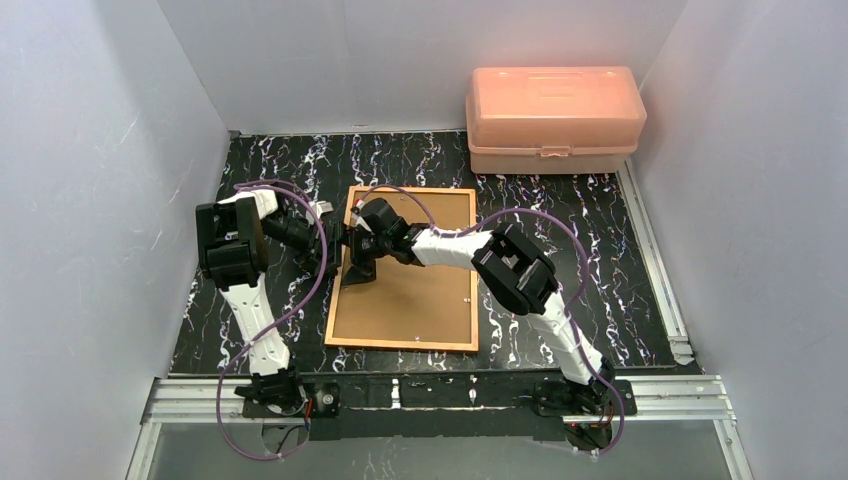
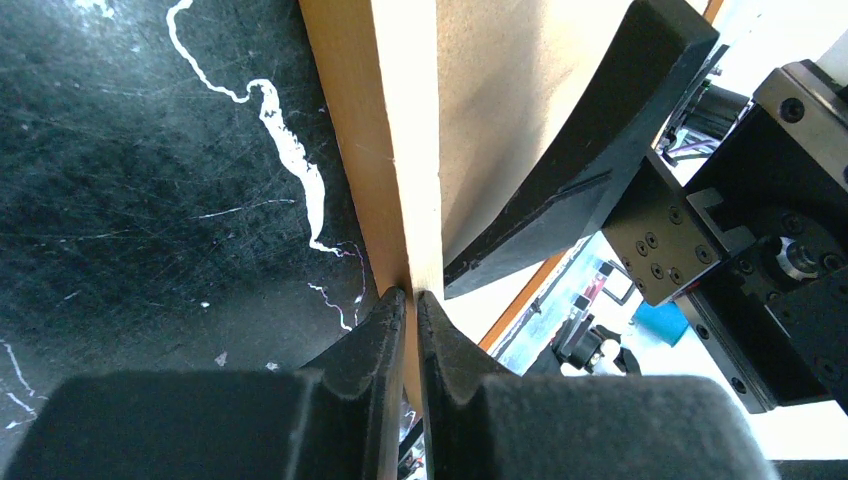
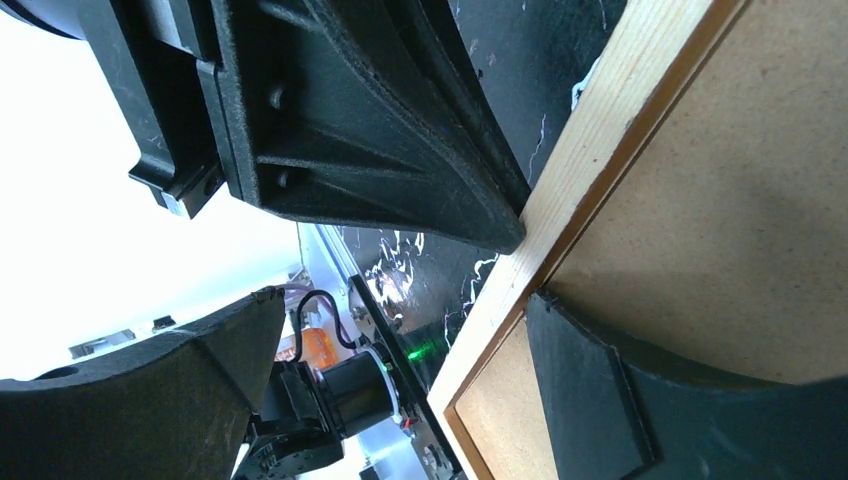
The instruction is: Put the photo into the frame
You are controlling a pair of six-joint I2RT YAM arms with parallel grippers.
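The orange-brown wooden frame point(image 1: 400, 344) lies flat on the black marbled table, and a plain brown backing board point(image 1: 420, 300) fills its inside. The photo is hidden. My left gripper point(image 1: 338, 243) is at the frame's left rail. In the left wrist view this gripper point(image 2: 411, 297) is shut with its fingertips against that rail point(image 2: 385, 150), which is not between the jaws. My right gripper point(image 1: 358, 265) reaches across from the right and stands open point(image 3: 400, 310). Its jaws straddle the same rail point(image 3: 600, 150). One of its fingers point(image 3: 600, 400) rests on the backing board point(image 3: 740, 220) and the other hangs outside the frame.
A pink plastic box point(image 1: 553, 118) stands at the back right of the table. White walls close in the left, back and right sides. The two grippers sit close together at the frame's left edge, and purple cables loop over both arms.
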